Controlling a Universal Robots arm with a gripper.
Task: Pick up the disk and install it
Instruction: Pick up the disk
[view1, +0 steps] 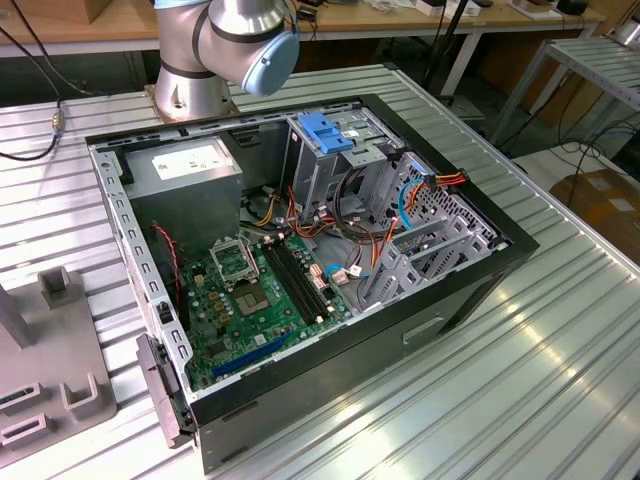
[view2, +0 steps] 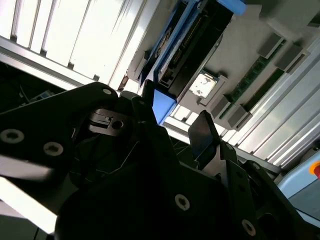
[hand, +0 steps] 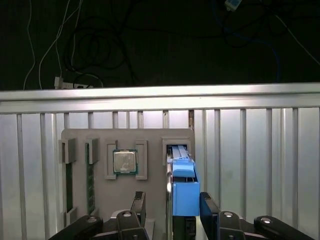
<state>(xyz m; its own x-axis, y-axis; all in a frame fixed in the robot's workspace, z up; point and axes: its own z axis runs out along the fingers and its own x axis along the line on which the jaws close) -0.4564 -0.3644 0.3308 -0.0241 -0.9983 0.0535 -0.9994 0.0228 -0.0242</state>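
Black fingers (hand: 139, 206) of the pincer (hand: 173, 197) rise closest to us in both wrist views, and we see them spread apart, gripping nothing. Between them stands the disk (hand: 184, 192), set on its edge in a slot of a grey holder tray (hand: 150, 142), its bright blue carrier facing us. One finger sits just beside the blue carrier; the other stands off from it with a strip of tray showing in the gap. We cannot tell whether the nearer finger touches the carrier. In the second wrist view the pincer (view2: 175, 107) straddles the blue end tab, and the disk (view2: 192, 40) stretches away beyond it. On the same tray we make out a processor chip (hand: 125, 162) and memory sticks (hand: 90, 175). The tray lies on the slatted metal surface (hand: 250, 150). In the exterior view an open computer case (view1: 480, 290) rests on that surface, its drive cage (view1: 310, 175) topped by a blue latch (view1: 322, 130).
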